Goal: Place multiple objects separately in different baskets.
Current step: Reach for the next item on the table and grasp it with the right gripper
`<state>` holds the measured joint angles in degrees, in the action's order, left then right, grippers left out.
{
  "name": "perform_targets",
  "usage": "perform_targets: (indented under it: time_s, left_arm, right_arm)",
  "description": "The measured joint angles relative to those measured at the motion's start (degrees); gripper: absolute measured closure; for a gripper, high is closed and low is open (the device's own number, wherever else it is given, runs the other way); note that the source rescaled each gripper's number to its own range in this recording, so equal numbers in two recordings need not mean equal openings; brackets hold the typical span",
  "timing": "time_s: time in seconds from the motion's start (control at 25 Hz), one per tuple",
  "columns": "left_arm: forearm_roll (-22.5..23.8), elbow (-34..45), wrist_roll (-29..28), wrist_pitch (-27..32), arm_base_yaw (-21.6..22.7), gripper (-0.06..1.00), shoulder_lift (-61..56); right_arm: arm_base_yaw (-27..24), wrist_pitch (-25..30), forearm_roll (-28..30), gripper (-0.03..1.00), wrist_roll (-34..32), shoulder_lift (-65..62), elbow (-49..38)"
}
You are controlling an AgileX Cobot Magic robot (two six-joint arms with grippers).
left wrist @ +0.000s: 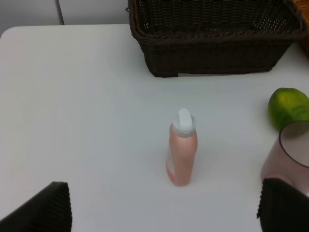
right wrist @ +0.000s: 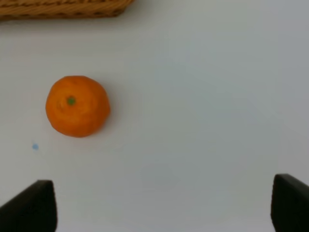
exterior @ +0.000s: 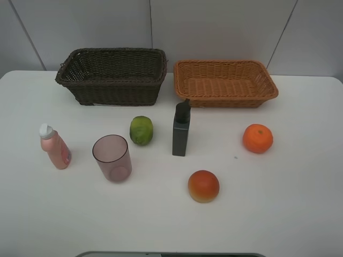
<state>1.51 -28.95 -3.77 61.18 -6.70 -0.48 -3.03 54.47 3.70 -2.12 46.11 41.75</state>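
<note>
On the white table stand a pink white-capped bottle (exterior: 54,146) (left wrist: 182,151), a mauve cup (exterior: 112,158) (left wrist: 288,153), a green fruit (exterior: 141,130) (left wrist: 289,107), a dark grey bottle (exterior: 181,129), a red-orange fruit (exterior: 203,186) and an orange mandarin (exterior: 258,138) (right wrist: 77,106). Behind them sit the dark brown basket (exterior: 80,85) (left wrist: 212,53) and the orange-tan basket (exterior: 185,91) (right wrist: 63,8), both with nothing inside. My left gripper (left wrist: 164,212) is open, with the pink bottle ahead of its fingers. My right gripper (right wrist: 161,208) is open, off to one side of the mandarin. Neither arm shows in the high view.
A white panelled wall (exterior: 161,27) rises behind the baskets. A grey edge (exterior: 171,254) lies at the table's near side. A small blue speck (right wrist: 35,146) marks the table beside the mandarin.
</note>
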Motion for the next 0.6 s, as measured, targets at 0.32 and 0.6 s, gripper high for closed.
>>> perform_targets:
  time_s: [0.32, 0.6]
  left_arm:
    - [0.0, 0.0, 0.0, 0.0, 0.0, -0.05, 0.0]
    - [0.0, 0.0, 0.0, 0.0, 0.0, -0.05, 0.0]
  right_arm:
    - [3.44, -2.83, -5.27, 0.1, -0.05, 19.38, 1.72]
    - [9.78, -4.05, -5.46, 0.1, -0.12, 31.36, 8.58]
